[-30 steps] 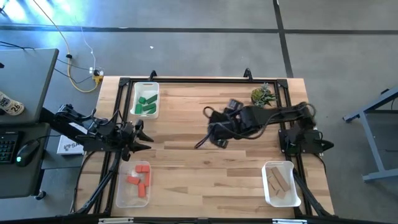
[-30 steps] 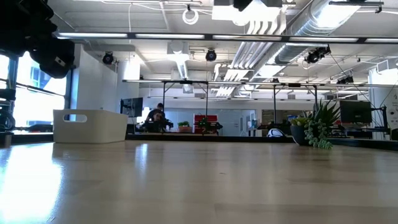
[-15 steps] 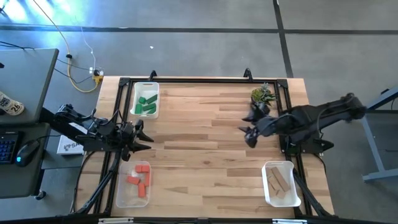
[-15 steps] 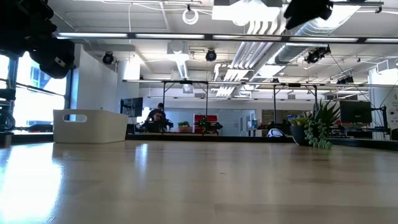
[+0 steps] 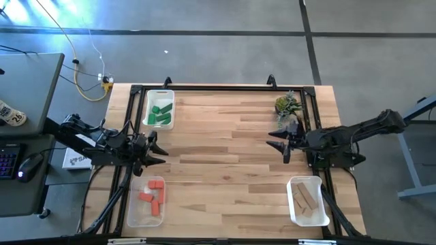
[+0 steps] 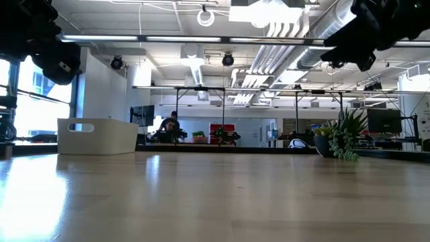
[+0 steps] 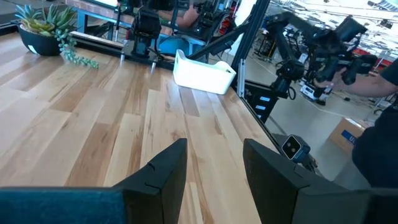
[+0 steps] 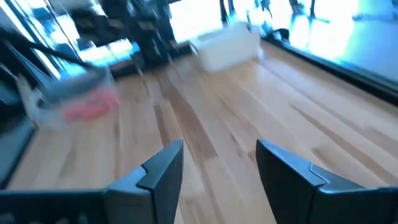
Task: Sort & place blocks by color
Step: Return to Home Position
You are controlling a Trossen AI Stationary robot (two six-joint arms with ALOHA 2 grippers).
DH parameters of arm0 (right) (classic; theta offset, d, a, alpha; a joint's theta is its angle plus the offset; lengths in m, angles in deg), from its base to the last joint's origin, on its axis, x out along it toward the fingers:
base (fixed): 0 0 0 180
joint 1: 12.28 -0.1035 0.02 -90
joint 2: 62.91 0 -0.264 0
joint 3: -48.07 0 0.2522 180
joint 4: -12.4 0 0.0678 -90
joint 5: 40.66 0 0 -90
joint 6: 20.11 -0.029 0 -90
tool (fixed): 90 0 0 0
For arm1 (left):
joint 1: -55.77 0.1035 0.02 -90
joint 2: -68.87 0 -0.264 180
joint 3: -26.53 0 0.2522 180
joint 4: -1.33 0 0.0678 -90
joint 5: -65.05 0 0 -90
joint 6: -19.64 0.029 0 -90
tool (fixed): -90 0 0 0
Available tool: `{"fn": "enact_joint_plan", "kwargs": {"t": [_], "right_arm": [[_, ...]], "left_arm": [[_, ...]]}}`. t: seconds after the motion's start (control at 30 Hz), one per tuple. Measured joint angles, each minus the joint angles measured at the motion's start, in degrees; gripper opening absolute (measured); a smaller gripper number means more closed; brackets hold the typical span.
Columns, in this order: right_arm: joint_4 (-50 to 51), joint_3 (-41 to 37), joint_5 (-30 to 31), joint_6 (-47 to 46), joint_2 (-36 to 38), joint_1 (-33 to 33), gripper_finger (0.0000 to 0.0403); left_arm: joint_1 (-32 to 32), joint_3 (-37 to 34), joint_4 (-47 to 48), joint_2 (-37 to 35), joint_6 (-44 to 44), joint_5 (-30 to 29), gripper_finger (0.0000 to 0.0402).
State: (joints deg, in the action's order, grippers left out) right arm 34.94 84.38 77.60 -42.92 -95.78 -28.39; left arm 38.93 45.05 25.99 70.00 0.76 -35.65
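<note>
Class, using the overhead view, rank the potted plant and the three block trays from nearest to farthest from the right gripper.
1. potted plant, just above the right gripper in the picture.
2. tan-block tray, lower right corner.
3. green-block tray, upper left.
4. orange-block tray, lower left.

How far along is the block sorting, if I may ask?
Sorting looks done: green blocks in the top bin, orange blocks in the clear bin, tan blocks in the right bin. Nothing in hand: jaws open, empty. Left arm waits at the left edge; right arm, near the plant, should fold home.
</note>
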Motion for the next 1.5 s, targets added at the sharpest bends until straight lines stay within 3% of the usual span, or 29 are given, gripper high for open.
{"fn": "enact_joint_plan", "kwargs": {"t": [0.2,0.67,1.0,1.5], "right_arm": [[-11.03,-9.5,0.19,2.13,8.24,0.8,0.0188],[-11.24,-17.8,0.19,2.89,21.83,4.18,0.0188],[-12.94,-21.98,3.12,-2.63,21.88,4.51,0.0188],[-12.92,-21.98,2.52,0.86,21.65,4.51,0.0188]], "left_arm": [[0.0,0.0,0.0,0.0,0.0,0.01,0.0145],[-0.01,0.0,0.0,0.0,0.0,0.04,0.0145],[-0.02,0.0,-0.02,0.0,0.0,0.06,0.0145],[-0.01,0.0,-0.02,0.0,0.0,0.09,0.0145]]}}
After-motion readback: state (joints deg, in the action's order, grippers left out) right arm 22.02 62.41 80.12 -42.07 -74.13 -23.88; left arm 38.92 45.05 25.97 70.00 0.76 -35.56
